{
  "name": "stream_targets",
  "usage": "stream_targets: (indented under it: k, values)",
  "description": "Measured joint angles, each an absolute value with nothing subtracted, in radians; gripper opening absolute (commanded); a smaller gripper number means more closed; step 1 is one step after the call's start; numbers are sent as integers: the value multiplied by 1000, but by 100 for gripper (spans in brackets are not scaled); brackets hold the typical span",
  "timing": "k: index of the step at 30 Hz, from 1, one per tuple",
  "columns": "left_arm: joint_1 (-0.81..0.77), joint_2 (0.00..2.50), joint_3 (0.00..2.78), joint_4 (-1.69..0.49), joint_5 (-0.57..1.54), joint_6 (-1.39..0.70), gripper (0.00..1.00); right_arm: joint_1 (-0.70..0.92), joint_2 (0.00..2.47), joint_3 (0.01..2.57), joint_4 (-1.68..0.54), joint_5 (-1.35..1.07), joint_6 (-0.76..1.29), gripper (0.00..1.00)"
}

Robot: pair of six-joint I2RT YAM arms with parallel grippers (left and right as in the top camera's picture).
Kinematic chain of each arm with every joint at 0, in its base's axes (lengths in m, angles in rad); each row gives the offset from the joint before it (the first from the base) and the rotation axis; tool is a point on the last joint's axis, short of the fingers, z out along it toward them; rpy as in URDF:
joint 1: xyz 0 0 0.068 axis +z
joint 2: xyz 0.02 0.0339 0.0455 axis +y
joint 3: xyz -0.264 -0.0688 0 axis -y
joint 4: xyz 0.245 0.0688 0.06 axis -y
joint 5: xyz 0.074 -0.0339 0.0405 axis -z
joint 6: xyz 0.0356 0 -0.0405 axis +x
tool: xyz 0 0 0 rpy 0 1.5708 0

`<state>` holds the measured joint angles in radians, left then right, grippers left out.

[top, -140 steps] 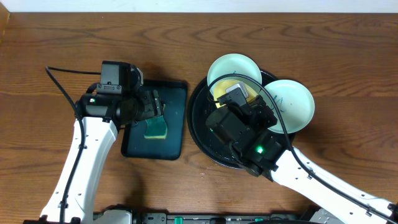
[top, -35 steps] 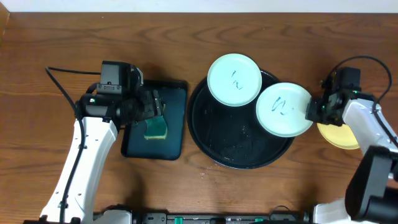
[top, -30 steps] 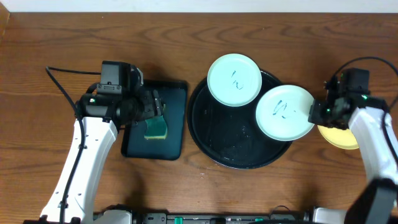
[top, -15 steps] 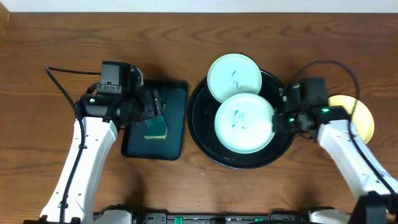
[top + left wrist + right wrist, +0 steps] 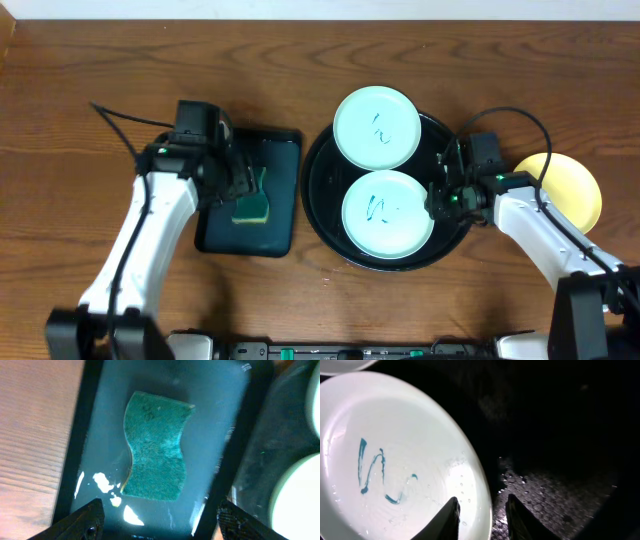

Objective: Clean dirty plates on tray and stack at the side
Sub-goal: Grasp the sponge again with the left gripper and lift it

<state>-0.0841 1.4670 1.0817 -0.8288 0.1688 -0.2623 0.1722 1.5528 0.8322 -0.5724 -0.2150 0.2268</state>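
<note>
Mint-white plastic with a blue scribble: that plate [image 5: 388, 212] now lies flat in the middle of the tray [image 5: 322, 200], where a second back it overhung the tray's right rim. Our right pincer [image 5: 443, 197] is opening at its right edge. Our left pincer [image 5: 162, 512] hangs apart over the sponge [image 5: 156, 445], left of the tray, so we judge scrubbing can begin. A yellow plate [image 5: 572, 185] sits on the bench [image 5: 300, 60], right of the tray.

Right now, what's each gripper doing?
Left gripper: open, empty, above the sponge.
Right gripper: opening at the rim of the nearer mint plate.
</note>
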Motion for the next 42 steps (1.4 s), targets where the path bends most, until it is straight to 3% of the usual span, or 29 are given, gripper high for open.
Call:
stream_targets:
  k: [2,5,7,9,11,19,20,23,25,35,37,39,40,42]
  values:
    - [-84,1529,1062,-809,165,-263,70,172,1525,845,-581,-207,227,30]
    - [-84,1626,1053,-772,159,-275,60,172,1461,862,-582,-201,227,29]
    - [-84,1691,1053,-730,158,-296,44,172,1414,870,-581,-199,227,27]
    - [-85,1740,1053,-705,157,-303,20,172,1382,874,-583,-197,227,27]
    - [-88,1784,1053,-687,167,-314,8,172,1369,876,-590,-196,226,26]
    - [-93,1799,1073,-709,175,-317,8,172,1368,876,-632,-191,227,23]
    - [-93,1799,1086,-731,177,-317,13,172,1368,876,-633,-191,227,23]
    - [-94,1797,1119,-787,176,-317,42,172,1368,876,-639,-190,227,22]
    - [-94,1779,1130,-813,175,-316,52,172,1368,876,-641,-190,227,22]
    - [-107,1714,1127,-712,149,-316,55,172,1368,876,-642,-189,227,22]
    - [-113,1735,1103,-659,124,-316,50,172,1368,876,-643,-190,227,22]
    - [-117,1773,1075,-624,104,-324,28,172,1368,876,-643,-190,227,22]
    - [-116,1794,1069,-615,97,-324,12,172,1368,876,-643,-190,227,22]
    - [-116,1813,1070,-606,92,-318,8,172,1368,876,-645,-190,227,22]
